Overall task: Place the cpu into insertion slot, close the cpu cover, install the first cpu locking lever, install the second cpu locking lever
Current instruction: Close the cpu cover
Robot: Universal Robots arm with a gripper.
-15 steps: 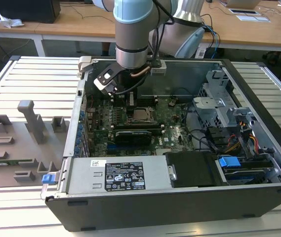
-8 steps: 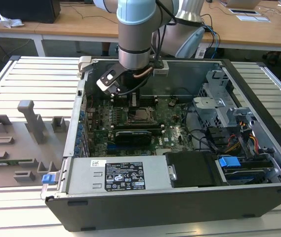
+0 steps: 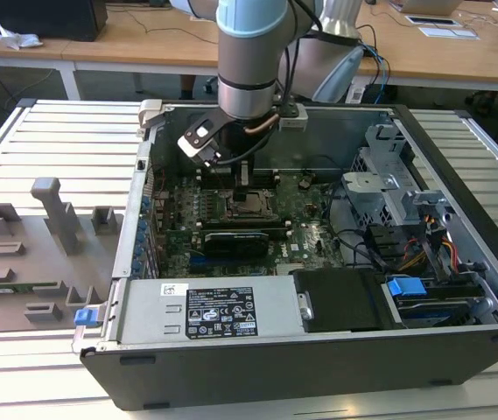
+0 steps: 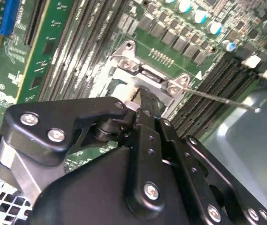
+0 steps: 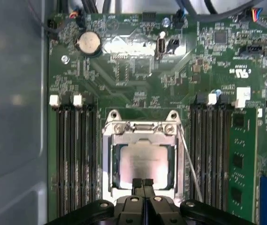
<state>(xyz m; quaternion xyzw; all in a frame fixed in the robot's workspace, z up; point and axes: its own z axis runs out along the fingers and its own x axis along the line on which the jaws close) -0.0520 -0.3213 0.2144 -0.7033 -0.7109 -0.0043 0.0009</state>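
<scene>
The cpu [image 5: 145,161], a flat silvery square, lies level in the slot [image 5: 106,157], just ahead of the gripper [image 5: 142,183], whose tips are pressed together. The slot's metal frame [image 5: 142,127] lies flat around the chip. A thin wire lever [image 5: 189,164] slants along the frame's side, off to one side of the tips.

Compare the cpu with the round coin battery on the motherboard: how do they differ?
The cpu is square; the coin battery is round. The cpu is larger than the battery. The cpu sits in the insertion slot by the gripper; the battery lies apart. Both are flat and metallic.
</scene>
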